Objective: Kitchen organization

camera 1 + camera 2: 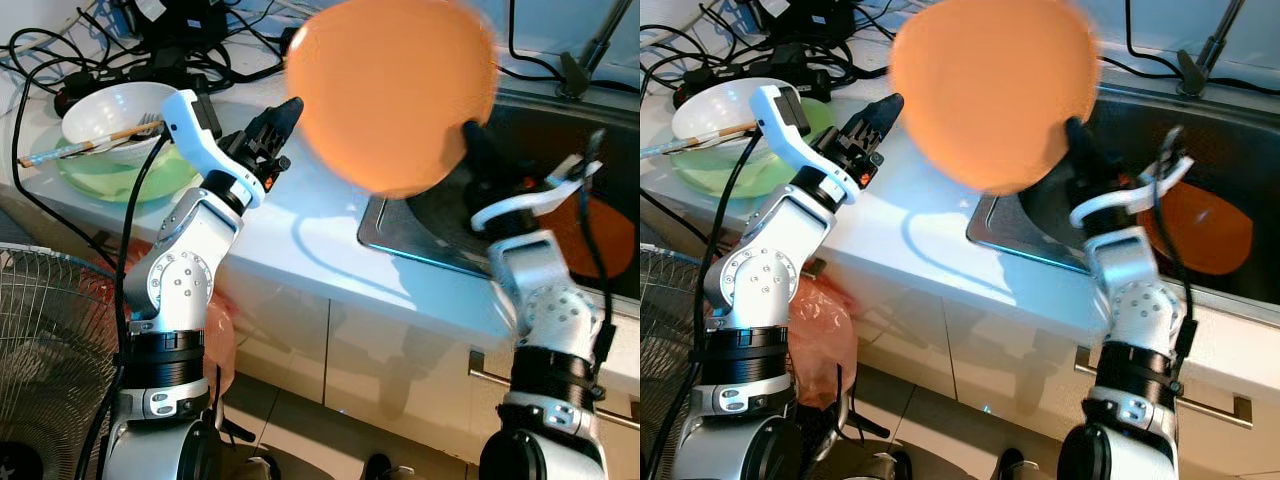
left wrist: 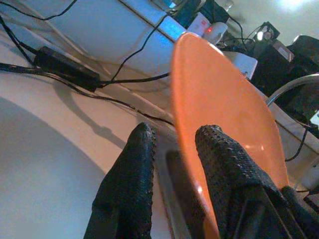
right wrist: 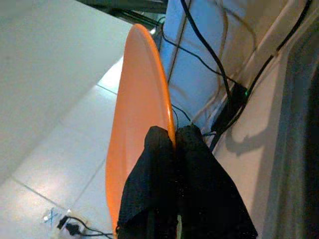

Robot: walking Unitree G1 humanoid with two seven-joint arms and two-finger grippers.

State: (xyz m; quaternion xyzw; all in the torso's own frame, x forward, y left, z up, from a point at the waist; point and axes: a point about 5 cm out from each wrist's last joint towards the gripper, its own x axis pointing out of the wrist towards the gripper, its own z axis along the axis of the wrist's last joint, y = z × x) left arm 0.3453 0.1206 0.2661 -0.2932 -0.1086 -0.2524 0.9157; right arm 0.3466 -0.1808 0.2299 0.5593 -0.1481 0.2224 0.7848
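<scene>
A white counter [image 1: 300, 240] carries a green plate [image 1: 125, 175] and tangled black cables [image 1: 170, 40].

An orange plate [image 1: 992, 92] is held up on edge above the counter beside the sink [image 1: 1200, 130] by the right gripper [image 1: 1080, 140], clamped at its rim. The left gripper [image 1: 875, 118] is raised over the white counter [image 1: 930, 230], near a white bowl [image 1: 715, 110] on a green plate [image 1: 730, 170].

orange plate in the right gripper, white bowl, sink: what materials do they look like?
Orange plate: probably plastic or melamine; thin rim, uniform matte colour, soft highlights, pinched at its edge by the right gripper.
White bowl: likely ceramic or melamine; smooth glossy white, can't tell which.
Sink: looks like stainless steel; dark basin with a bright reflective rim.
</scene>
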